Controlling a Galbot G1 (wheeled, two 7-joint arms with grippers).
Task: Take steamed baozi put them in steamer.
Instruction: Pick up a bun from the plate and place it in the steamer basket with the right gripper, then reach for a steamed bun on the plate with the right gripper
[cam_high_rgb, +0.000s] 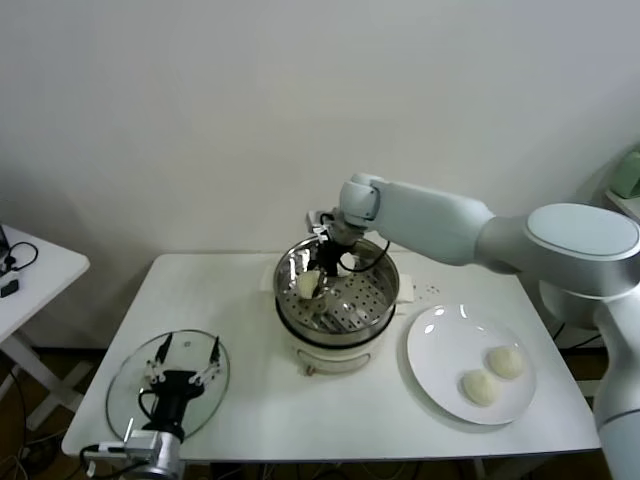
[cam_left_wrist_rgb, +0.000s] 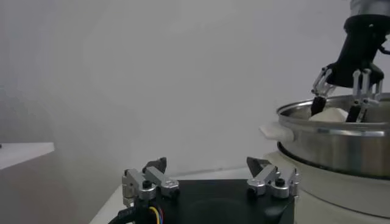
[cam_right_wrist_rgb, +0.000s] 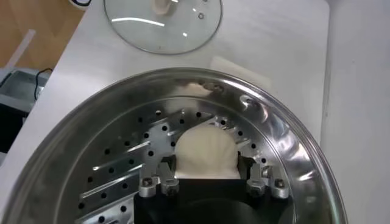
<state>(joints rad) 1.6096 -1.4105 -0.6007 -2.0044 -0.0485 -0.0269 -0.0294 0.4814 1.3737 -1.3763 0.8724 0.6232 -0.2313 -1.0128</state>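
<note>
Left of the steamer (cam_high_rgb: 338, 300), the left pincer (cam_high_rgb: 186, 362) waits released over the glass lid (cam_high_rgb: 125, 390). Inside the steamer, the right pincer (cam_right_wrist_rgb: 207, 176) grips a baozi (cam_right_wrist_rgb: 206, 151) just above the perforated floor; I'd let go gently, then lift straight up. Two baozi (cam_high_rgb: 494, 374) sit on the plate (cam_high_rgb: 435, 345) right of it.

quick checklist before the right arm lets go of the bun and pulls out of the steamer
1. Baozi between right gripper fingers, inside steamer: ok.
2. Bun resting on the perforated floor: cannot tell.
3. Jaws wide enough to release: not ok, they hug the bun.
4. Two baozi waiting on plate: ok.
5. Left gripper parked open over glass lid, clear of steamer: ok.
</note>
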